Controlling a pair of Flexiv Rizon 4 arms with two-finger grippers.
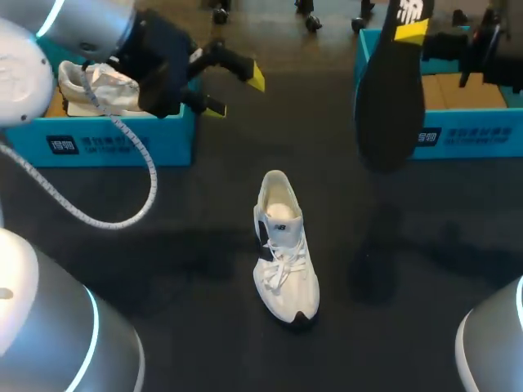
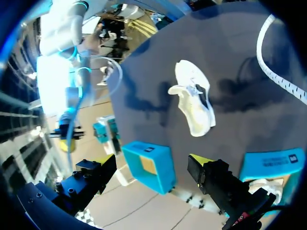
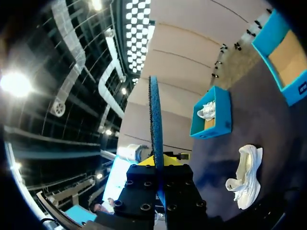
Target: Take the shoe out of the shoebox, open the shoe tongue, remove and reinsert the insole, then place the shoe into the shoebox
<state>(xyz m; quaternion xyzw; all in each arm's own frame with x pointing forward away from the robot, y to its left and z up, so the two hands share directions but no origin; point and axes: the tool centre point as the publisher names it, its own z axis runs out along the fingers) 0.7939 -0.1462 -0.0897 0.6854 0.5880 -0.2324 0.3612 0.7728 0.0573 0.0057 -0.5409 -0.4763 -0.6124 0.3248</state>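
Observation:
A white shoe (image 1: 283, 245) lies on the dark table's middle, toe toward the front, tongue pulled up and its opening bare. My right gripper (image 1: 413, 33) hangs high over the right side, shut on the top of a black insole (image 1: 390, 98) that dangles below it. In the right wrist view the insole (image 3: 154, 120) stands edge-on between the fingers of the right gripper (image 3: 159, 160), with the shoe (image 3: 247, 175) off to the side. My left gripper (image 1: 237, 91) is open and holds nothing, beside the left shoebox (image 1: 122, 143). The left wrist view has the shoe (image 2: 194, 98) far ahead of the left gripper (image 2: 151, 162).
The left blue shoebox holds a second white shoe (image 1: 96, 86). A second blue shoebox (image 1: 466, 135), with a brown cardboard floor, stands at the back right behind the insole. The left arm's white cable (image 1: 135, 155) loops over the table's left part.

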